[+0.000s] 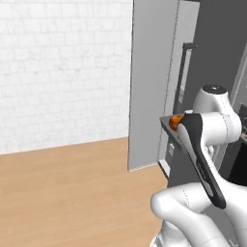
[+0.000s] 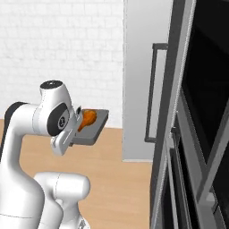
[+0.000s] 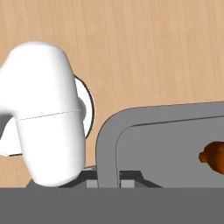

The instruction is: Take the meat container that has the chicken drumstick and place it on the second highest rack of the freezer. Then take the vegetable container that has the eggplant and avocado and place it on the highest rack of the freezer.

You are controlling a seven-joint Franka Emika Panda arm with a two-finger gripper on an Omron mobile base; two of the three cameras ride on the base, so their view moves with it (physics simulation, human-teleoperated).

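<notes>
My gripper is shut on the rim of the meat container, a flat grey tray held level in the air above the wooden floor. The chicken drumstick lies in it. In the right base view the meat container with the chicken drumstick hangs just left of the freezer. In the left base view the chicken drumstick peeks out in front of the freezer. Both racks are hidden. The vegetable container, eggplant and avocado are out of view.
The freezer's long dark bar handle stands close to the tray's right. A built-in black oven takes up the right side. A white brick wall stands behind, with open wooden floor to the left.
</notes>
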